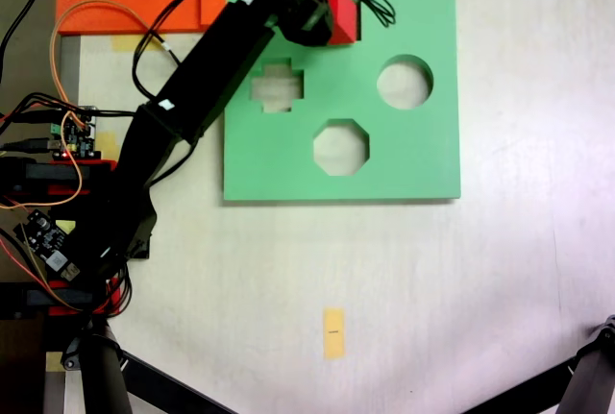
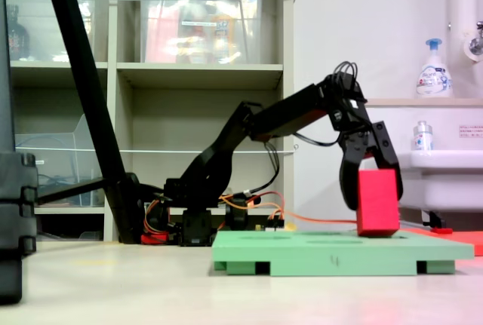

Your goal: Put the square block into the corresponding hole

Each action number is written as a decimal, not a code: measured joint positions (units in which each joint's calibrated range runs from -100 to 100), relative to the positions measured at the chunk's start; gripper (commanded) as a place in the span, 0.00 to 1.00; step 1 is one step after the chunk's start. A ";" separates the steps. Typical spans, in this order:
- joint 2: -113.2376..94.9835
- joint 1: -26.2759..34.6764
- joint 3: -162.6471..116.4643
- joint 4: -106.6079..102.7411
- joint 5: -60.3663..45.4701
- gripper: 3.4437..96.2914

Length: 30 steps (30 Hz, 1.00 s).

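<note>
insertion step. from the first exterior view's left, my gripper reaches over the green board, jaws clamped on the square block, whose base looks to sit at the board's top surface over the corresponding hole, hidden beneath it; i cannot tell how deep. next i judge a straight press down, edges squared. the board's far edge lies close; open board lies beyond the cross cut-out, octagonal cut-out and round cut-out.
</note>
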 measured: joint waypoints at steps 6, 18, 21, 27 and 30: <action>1.37 0.00 0.29 0.59 0.00 0.27; 4.24 0.83 0.39 4.60 -0.05 0.27; 5.20 0.83 0.39 4.60 -0.05 0.27; 9.44 0.88 0.49 6.56 -0.05 0.57; 10.40 0.83 0.49 9.01 0.10 0.74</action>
